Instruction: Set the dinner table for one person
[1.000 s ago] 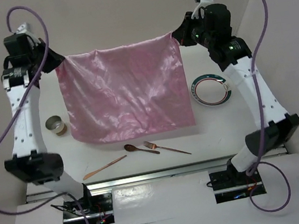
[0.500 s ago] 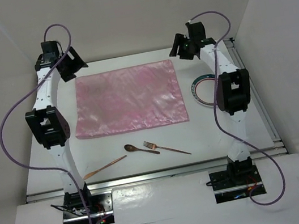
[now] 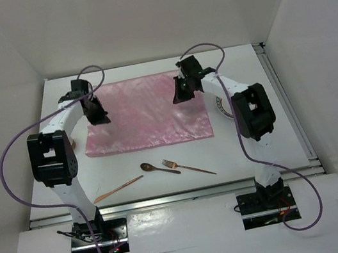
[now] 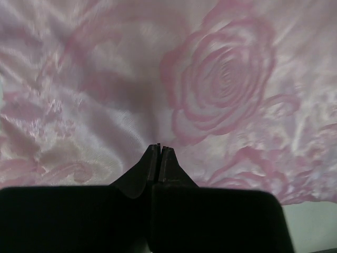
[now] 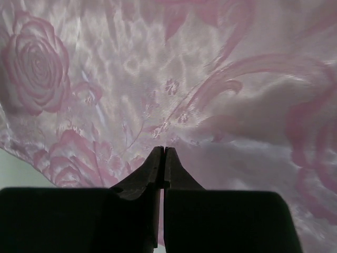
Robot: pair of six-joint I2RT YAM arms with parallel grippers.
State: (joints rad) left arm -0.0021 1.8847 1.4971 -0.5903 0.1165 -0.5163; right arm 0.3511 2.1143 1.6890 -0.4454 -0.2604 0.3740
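The desk (image 3: pixel 225 149) is a large, flat, plain white rectangle, lying level and far bigger than anything it carries. A metal rail (image 3: pixel 181 197) runs along its near edge and another along its right edge, while its far and left edges meet white walls. In each wrist view only a pale sliver of it shows, low in one corner.

We've got a bare strip of dinner table (image 3: pixel 224 146) between the pink mat (image 3: pixel 144 114) and the spoon (image 3: pixel 158 168), fork (image 3: pixel 187 167) and knife (image 3: pixel 118 189), which crowd the near edge.
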